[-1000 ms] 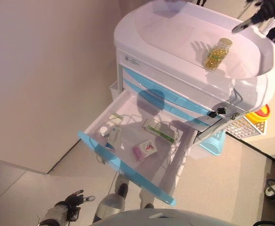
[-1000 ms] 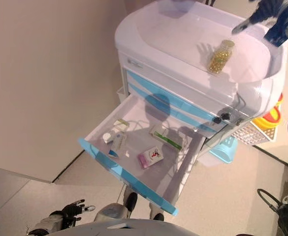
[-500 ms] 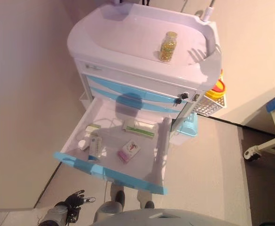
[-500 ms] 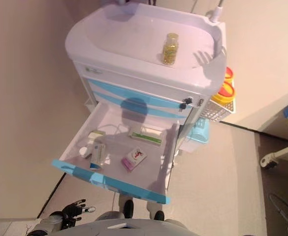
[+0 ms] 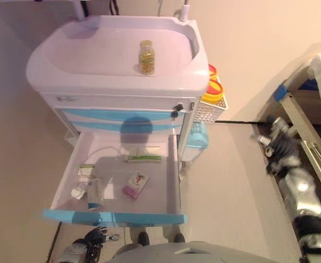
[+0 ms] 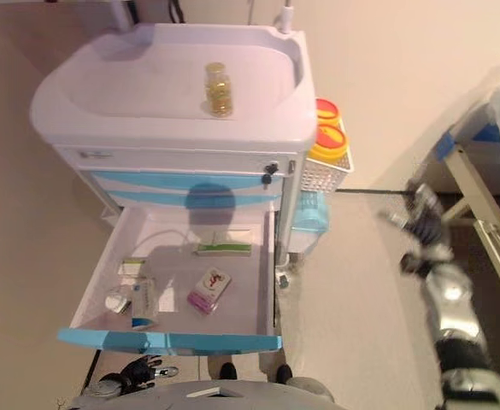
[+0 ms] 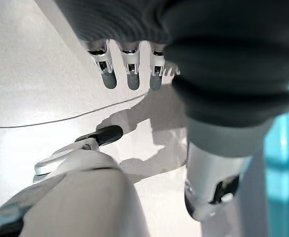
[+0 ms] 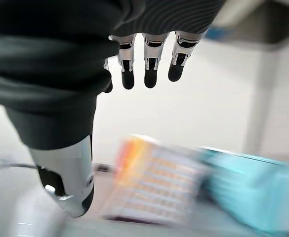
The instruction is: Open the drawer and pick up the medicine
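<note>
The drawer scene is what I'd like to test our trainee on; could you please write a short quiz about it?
1. True or false: the drawer stands open.
2. What stands on the cart top? A) a pill bottle B) a cup C) a pink box
3. Fill in: the pink box lies in the ____.

Key: 1 true. 2 A, the pill bottle. 3 drawer. Neither the left hand nor the right hand holds anything; both have straight fingers.

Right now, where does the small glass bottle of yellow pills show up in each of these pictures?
Left eye view: the glass bottle of yellow pills stands upright on the white cart's top.
Right eye view: same spot.
Left wrist view: not in it.
Right wrist view: not in it.
Shared landmark: the open drawer's blue front.
</note>
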Robot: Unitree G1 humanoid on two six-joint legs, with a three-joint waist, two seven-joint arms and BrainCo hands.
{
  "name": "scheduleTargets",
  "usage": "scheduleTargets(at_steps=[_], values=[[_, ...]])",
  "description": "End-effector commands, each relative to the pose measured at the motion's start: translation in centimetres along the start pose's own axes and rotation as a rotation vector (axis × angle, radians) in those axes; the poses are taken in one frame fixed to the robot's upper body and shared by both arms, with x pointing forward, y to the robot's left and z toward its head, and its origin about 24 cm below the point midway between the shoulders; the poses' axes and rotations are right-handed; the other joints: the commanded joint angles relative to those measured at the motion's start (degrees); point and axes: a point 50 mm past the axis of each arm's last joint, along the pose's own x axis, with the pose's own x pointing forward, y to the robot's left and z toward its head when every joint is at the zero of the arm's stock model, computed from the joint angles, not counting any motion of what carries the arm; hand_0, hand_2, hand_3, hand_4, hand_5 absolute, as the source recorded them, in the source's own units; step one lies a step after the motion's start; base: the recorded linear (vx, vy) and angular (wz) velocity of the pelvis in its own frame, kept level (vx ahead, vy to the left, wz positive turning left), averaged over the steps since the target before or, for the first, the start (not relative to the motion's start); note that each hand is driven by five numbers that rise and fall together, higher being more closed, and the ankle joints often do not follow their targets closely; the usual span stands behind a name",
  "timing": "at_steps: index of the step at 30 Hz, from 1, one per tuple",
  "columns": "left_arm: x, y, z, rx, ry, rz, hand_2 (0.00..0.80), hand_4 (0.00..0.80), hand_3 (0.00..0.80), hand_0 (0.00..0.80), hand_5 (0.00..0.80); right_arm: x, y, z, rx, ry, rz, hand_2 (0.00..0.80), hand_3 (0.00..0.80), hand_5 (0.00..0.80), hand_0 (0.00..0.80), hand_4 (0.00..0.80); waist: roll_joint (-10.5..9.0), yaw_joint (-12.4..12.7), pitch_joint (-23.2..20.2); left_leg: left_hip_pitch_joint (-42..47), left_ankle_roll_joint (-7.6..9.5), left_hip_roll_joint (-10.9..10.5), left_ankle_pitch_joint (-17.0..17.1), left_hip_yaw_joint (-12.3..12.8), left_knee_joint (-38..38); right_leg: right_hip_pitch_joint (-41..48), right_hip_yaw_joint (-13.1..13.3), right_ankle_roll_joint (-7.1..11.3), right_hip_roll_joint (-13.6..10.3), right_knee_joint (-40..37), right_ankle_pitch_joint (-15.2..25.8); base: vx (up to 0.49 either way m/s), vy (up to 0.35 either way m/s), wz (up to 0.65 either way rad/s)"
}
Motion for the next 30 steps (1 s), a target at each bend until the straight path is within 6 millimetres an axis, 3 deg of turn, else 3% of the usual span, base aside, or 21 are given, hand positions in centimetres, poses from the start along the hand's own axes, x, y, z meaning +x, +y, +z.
scheduleTargets(at_steps=[1,3,8,12,15,19,26,30], values=[[0.2,0.3,0.8,0.001,-0.047,0.024,0.000,0.000,0.000,0.000,0.000,-0.3,1.5,-1.3,-0.037,0.015,0.032,0.000,0.000,0.000,0.000,0.000,-0.44,0.11,-0.81,1.13,-0.49,-0.55,-6.05,0.44,0.88,-2.01,-0.32,4.25,-2.46,3.63,-0.16,0.003,-0.019,-0.05],[0.2,0.3,0.7,-0.005,-0.051,0.022,0.000,0.000,0.000,0.000,0.000,-2.7,3.1,-5.6,-0.064,0.202,0.096,0.000,0.000,0.000,0.000,0.000,-0.14,-0.25,-0.77,1.19,-0.44,-0.62,-6.10,0.50,0.99,-1.93,-0.35,4.12,-2.35,3.61,-0.28,0.010,-0.015,-0.08],[0.2,0.0,0.2,-0.017,-0.046,0.019,0.000,0.000,0.000,0.000,0.000,-9.0,5.2,-12.6,-0.157,0.555,0.199,0.000,0.000,0.000,0.000,0.000,0.69,-0.31,-0.53,1.15,-0.30,-0.89,-5.84,-0.24,1.22,-1.66,-0.86,3.72,-2.02,4.11,-0.67,0.040,-0.012,-0.05],[0.3,-0.6,-0.2,-0.018,-0.042,0.022,0.000,0.000,0.000,0.000,0.000,-11.8,6.2,-14.7,-0.248,0.700,0.259,0.000,0.000,0.000,0.000,0.000,1.39,-0.32,-0.10,1.16,-0.01,-0.98,-5.69,-1.09,1.33,-1.77,-0.79,3.37,-1.81,5.31,-1.29,0.071,0.000,0.00],[0.3,-0.9,-0.4,0.001,-0.046,0.033,0.000,0.000,0.000,0.000,0.000,-12.9,7.2,-15.2,-0.384,0.699,0.407,0.000,0.000,0.000,0.000,0.000,1.72,-0.19,0.32,0.86,0.21,-1.11,-5.94,-1.76,2.17,-2.05,-0.75,3.18,-1.90,6.66,-2.00,0.093,0.003,-0.01],[0.3,-0.6,0.2,0.003,-0.080,0.060,0.000,0.000,0.000,0.000,0.000,-12.2,7.5,-14.7,-0.374,0.664,0.425,0.000,0.000,0.000,0.000,0.000,1.68,-0.01,1.17,-0.12,0.52,-1.35,-6.66,-2.41,4.42,-2.75,-1.03,2.81,-2.13,8.53,-2.89,0.086,-0.038,0.00],[0.8,-1.3,4.8,0.102,-0.260,0.037,0.000,0.000,0.000,0.000,0.000,-9.3,8.6,-12.8,-0.379,0.493,0.454,0.000,0.000,0.000,0.000,0.000,2.10,0.41,5.31,-5.41,0.92,-1.57,-6.50,-3.57,8.17,-7.89,-1.76,1.22,-1.81,12.05,-3.54,-0.089,-0.037,0.02],[0.8,-1.2,7.6,0.223,-0.340,0.067,0.000,0.000,0.000,0.000,0.000,-8.0,8.4,-12.0,-0.399,0.467,0.462,0.000,0.000,0.000,0.000,0.000,2.92,-0.63,6.89,-5.82,0.55,-1.35,-6.07,-3.13,8.95,-8.67,-1.59,0.71,-1.73,13.35,-3.93,-0.011,0.059,0.08]])
